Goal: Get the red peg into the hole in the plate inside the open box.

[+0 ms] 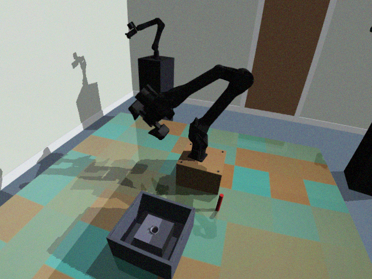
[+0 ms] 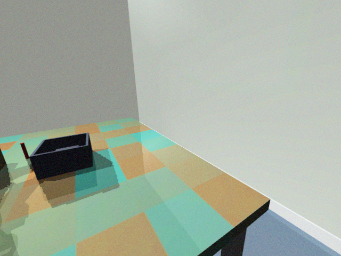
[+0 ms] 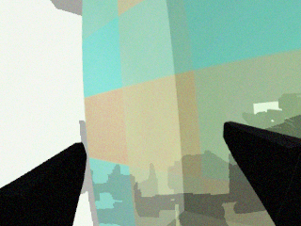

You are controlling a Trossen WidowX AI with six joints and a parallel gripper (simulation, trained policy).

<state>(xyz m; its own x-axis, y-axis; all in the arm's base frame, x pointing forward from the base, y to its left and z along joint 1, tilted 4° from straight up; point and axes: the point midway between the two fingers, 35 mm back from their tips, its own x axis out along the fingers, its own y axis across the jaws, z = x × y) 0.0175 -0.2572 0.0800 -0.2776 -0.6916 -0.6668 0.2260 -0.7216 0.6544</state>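
One red peg (image 1: 219, 202) (image 2: 24, 150) stands upright on the bench (image 1: 249, 207) (image 2: 110, 217) (image 3: 150, 113) near the open box (image 1: 140, 258) (image 2: 64, 161); the released claw (image 1: 148, 121) (image 3: 155, 139) hangs above the bench, well apart from the box.

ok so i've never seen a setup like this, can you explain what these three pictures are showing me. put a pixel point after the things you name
The machine is one jointed black robot arm, bolted to a brown block (image 1: 196, 180) on a patchwork table. Its two-fingered black gripper (image 1: 149, 121) (image 3: 155, 139) hangs open in the air, holding nothing.

The top picture looks down from above; the exterior one looks across the table from beside it, leaving the arm mostly out; the wrist one looks out between the fingers.

A thin red cylindrical peg (image 1: 219, 202) (image 2: 24, 150) stands upright beside an open dark grey box (image 1: 140, 258) (image 2: 64, 162). Inside the box sits a grey block with a round hole (image 1: 154, 229).
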